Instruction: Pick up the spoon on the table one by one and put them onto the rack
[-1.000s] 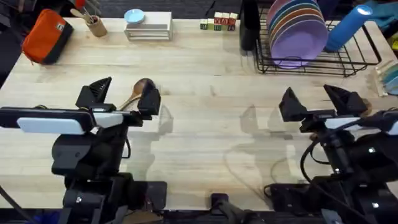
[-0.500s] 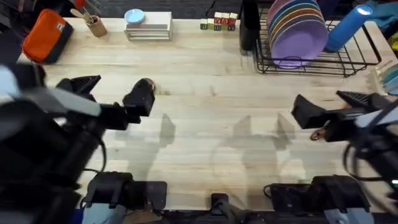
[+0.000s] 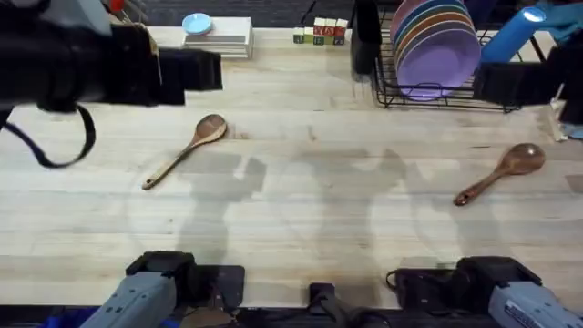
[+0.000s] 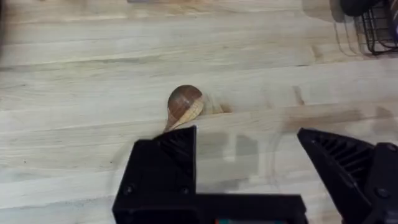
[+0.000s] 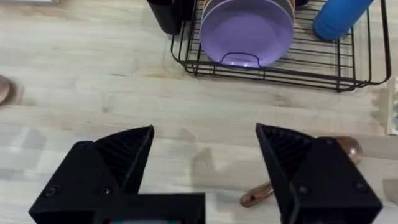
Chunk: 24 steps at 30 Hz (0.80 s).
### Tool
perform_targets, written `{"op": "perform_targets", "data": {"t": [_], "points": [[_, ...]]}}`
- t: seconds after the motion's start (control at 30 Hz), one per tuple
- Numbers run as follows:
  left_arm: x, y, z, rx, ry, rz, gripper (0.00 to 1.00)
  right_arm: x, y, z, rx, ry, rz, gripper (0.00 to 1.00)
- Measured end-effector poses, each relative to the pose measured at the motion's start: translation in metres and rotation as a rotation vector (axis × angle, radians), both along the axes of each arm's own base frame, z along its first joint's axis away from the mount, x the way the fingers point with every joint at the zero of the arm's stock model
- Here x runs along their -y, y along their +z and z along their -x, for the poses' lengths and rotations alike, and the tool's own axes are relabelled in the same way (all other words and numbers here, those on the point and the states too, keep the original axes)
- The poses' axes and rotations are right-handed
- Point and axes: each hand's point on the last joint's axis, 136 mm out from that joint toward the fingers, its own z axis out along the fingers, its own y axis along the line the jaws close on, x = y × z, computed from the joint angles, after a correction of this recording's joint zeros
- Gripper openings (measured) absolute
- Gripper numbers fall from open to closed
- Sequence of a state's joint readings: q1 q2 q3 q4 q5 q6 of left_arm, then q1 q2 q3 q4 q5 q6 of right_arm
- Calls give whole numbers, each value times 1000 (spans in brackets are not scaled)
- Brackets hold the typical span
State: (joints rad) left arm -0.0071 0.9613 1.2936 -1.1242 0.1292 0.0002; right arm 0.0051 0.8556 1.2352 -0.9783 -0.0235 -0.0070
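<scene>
Wooden spoon [image 4: 185,104] lies beyond the left end effector [image 4: 249,158] — spread wide; right end effector [image 5: 205,155] wide too.

1. One brown wooden spoon [image 3: 185,152] lies on the left part of the light plank table [image 3: 310,210], the other brown wooden spoon [image 3: 500,173] well apart at the right.
2. The black wire rack [image 3: 455,77] stands behind the right spoon, at the table's far right edge.
3. Stacked plates [image 3: 435,41] stand upright in the rack.

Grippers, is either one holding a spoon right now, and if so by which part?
Nothing is held. Both the left gripper and right gripper are open and empty; the two spoons lie on the table.
</scene>
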Motion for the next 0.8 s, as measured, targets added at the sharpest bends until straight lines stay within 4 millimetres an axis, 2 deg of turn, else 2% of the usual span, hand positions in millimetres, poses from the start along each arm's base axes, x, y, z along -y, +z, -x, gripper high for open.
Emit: {"op": "perform_targets", "data": {"t": [0.07, 0.17, 0.27, 0.43, 0.47, 0.6, 0.63, 0.77, 0.8], "points": [[1, 4, -5, -27, -3, 3, 993, 0, 6, -4, 7, 0, 0, 992], [1, -2, -7, -55, -4, 4, 993, 0, 8, -2, 6, 3, 3, 992], [1, -3, -8, -60, -4, 4, 993, 0, 3, 2, -21, 2, 3, 992], [1, -3, -8, -59, -4, 4, 993, 3, -16, 20, -129, -18, 7, 992], [1, -3, -8, -60, -4, 4, 993, 15, -23, 27, -169, -94, -5, 992], [1, -3, -8, -60, -4, 4, 993, 39, -30, 38, -216, -236, -28, 992], [1, -3, -8, -60, -4, 4, 992, 61, -34, 48, -239, -360, -48, 992], [1, -3, -8, -60, -4, 4, 993, 91, -35, 60, -245, -526, -72, 992], [1, -3, -8, -60, -4, 4, 993, 112, -35, 71, -242, -644, -86, 992]]}}
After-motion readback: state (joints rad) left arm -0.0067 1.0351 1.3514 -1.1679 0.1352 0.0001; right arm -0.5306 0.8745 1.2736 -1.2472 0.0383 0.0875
